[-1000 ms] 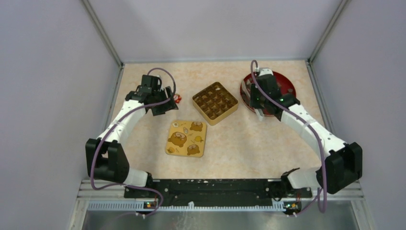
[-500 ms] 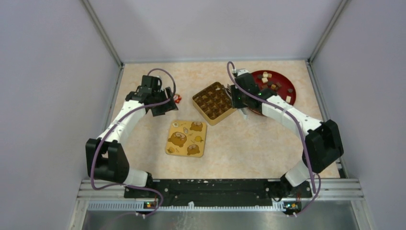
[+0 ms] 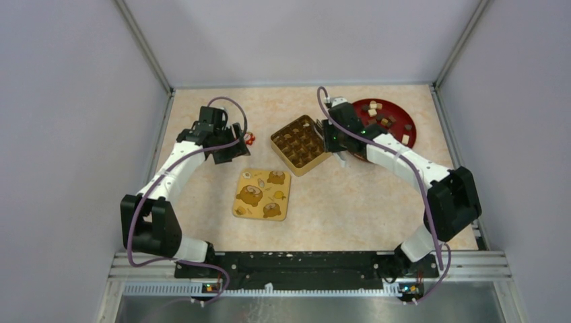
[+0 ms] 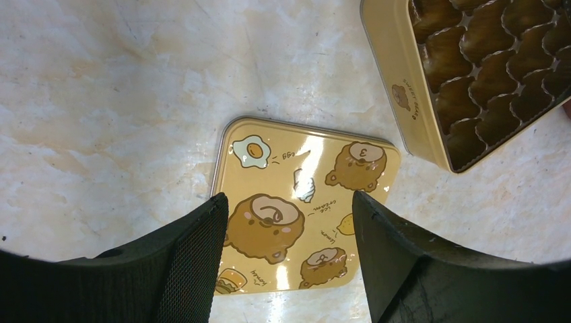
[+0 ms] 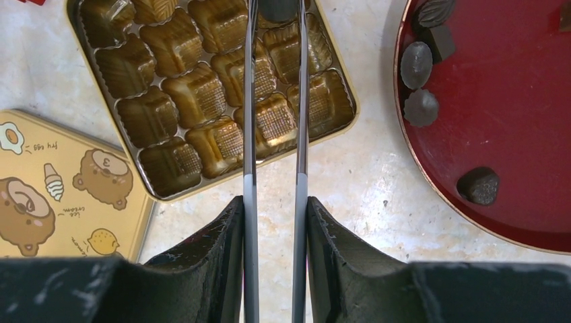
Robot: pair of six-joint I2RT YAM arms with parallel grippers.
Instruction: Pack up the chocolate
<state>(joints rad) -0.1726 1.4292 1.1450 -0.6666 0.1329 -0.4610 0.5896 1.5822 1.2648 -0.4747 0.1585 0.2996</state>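
Plainly right pincer (image 5: 276, 5) clamps a dark chocolate lump (image 5: 280, 9) above the tray (image 5: 202, 94), long axis untellable; left pincer (image 4: 288, 202) stands apart.

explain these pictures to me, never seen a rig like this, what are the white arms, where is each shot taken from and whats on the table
These are two robot arms bolted to the near edge of a table. The wide picture looks down from above and behind them. The other two come from a camera on each wrist, so the black shapes at the bottom are that arm's own fingers.

On the table lie a yellow lid with cartoon bears, a gold tin whose visible cups look empty, and a red plate of small chocolates.

The left gripper is open and holds nothing. The right gripper squeezes long metal tweezers, whose tips pinch a dark lump, likely a chocolate, over the tin.
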